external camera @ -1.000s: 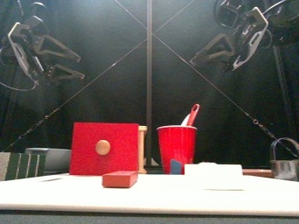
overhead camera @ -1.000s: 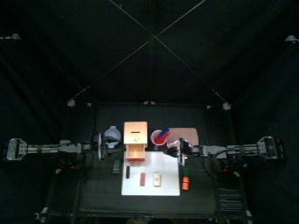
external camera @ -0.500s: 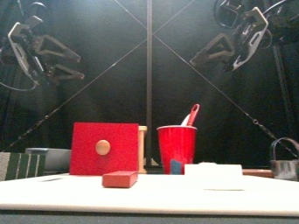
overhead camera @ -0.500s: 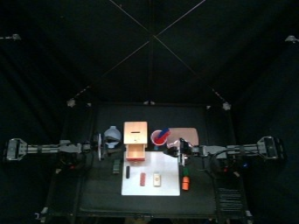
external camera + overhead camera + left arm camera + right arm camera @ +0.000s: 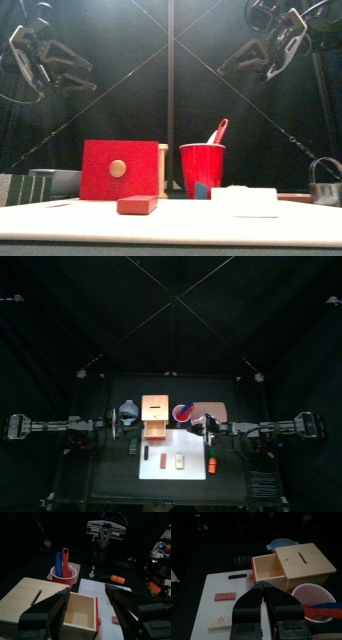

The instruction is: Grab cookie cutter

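Observation:
A small red block with white stripes lies flat on the white cutting board. It shows as a low red block at the front and as a red speck from above. A white patterned piece lies near it. My left gripper hangs open, high over the table's left, with nothing between its jaws. High on the right, my right gripper is shut and empty. Both are well above the board.
A wooden box with a red open drawer stands behind the board. Beside it is a red cup holding utensils. A blue bowl, an orange toy carrot and a dark padlock-like thing are also about.

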Tool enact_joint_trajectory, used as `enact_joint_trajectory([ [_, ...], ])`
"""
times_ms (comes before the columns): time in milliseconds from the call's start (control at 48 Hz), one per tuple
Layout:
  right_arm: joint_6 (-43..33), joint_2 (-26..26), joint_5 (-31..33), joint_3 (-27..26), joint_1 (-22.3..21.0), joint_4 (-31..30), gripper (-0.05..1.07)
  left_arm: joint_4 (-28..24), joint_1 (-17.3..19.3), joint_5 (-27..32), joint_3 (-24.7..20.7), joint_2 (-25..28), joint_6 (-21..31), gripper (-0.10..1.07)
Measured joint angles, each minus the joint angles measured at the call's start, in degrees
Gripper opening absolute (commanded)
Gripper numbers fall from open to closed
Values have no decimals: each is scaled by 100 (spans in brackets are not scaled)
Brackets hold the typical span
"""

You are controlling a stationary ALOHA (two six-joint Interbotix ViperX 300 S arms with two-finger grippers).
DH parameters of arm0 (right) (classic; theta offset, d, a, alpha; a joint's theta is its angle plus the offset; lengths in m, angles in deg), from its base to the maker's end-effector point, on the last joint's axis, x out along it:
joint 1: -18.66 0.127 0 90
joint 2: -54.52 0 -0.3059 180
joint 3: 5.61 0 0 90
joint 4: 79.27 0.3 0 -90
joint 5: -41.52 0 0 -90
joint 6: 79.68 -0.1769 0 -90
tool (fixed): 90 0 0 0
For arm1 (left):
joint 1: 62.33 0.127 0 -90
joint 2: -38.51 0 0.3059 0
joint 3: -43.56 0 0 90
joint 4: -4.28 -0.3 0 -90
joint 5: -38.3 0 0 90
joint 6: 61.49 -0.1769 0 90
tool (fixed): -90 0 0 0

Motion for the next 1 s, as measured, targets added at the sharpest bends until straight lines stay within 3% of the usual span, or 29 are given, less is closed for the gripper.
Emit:
enact_joint_trajectory([
  [458,-79,141,185,167,-176,18,2,-9,123,0,-53,9,-44,88],
  [542,-88,352,633,176,-246,88,2,0,281,53,-193,9,-70,86],
  [812,-88,984,3313,35,-448,176,3,-70,343,264,-527,9,-88,66],
  [896,-88,1020,3929,-44,-457,97,9,-123,343,264,-554,9,-79,63],
  [1000,-88,993,4526,-97,-448,-35,28,-141,352,272,-554,9,-79,63],
])
